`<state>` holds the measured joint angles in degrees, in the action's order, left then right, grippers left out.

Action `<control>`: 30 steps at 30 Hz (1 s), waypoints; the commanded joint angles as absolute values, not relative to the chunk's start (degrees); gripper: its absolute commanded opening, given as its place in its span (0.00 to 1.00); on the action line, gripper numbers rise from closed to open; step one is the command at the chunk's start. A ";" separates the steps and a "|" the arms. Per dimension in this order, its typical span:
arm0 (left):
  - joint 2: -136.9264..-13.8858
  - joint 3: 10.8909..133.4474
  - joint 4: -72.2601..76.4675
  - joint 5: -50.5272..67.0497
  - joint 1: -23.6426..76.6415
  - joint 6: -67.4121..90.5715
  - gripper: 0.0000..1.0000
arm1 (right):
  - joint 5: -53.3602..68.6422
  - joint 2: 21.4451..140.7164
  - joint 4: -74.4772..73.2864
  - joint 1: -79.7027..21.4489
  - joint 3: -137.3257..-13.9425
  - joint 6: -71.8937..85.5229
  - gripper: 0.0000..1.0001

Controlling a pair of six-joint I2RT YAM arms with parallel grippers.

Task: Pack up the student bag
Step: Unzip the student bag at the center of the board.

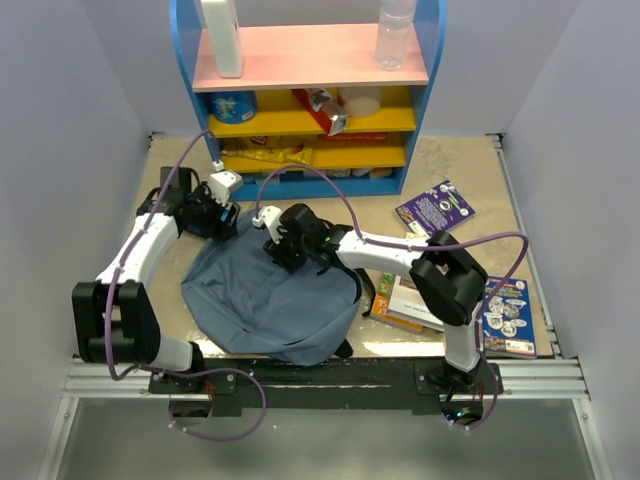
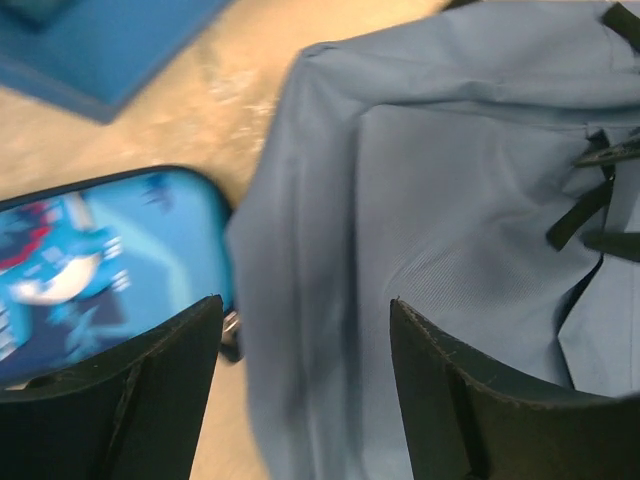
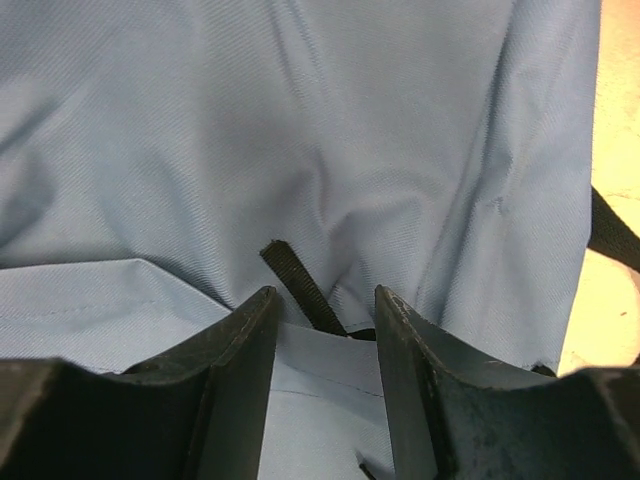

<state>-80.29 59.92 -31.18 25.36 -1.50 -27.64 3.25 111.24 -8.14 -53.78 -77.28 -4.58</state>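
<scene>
With the bag [image 1: 270, 305] slumped mid-table [image 1: 460, 175], unzipping seemed in hand: left gripper [image 2: 305, 320] spread empty over its edge, right gripper [image 3: 325, 305] half-spread astride a pull [image 3: 297, 278], needing a pinch, then a drag.

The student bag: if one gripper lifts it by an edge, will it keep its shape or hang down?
Probably floppy: the student bag lies flat and creased, so a lifted edge would likely sag. It seems light, since it looks collapsed. Pushed, its wrinkled fabric would probably bunch rather than slide whole.
</scene>
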 commanded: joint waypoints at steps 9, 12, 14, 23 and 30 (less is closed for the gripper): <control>-89.12 60.82 -22.86 26.37 3.25 -26.63 0.70 | 6.33 111.88 -9.49 -55.02 -78.84 -5.01 0.40; -90.09 60.12 -22.06 26.63 3.34 -26.63 0.63 | 6.06 112.24 -8.88 -55.11 -78.93 -4.22 0.28; -90.61 59.07 -21.27 26.98 3.34 -26.63 0.50 | 6.15 112.06 -8.09 -55.11 -78.75 -3.78 0.20; -89.30 55.46 -17.14 25.32 3.43 -23.73 0.09 | 4.22 110.92 -7.12 -55.46 -78.40 -2.64 0.00; -88.51 54.58 -16.61 24.96 3.43 -23.12 0.06 | 1.58 107.67 -7.64 -55.55 -76.55 -4.30 0.37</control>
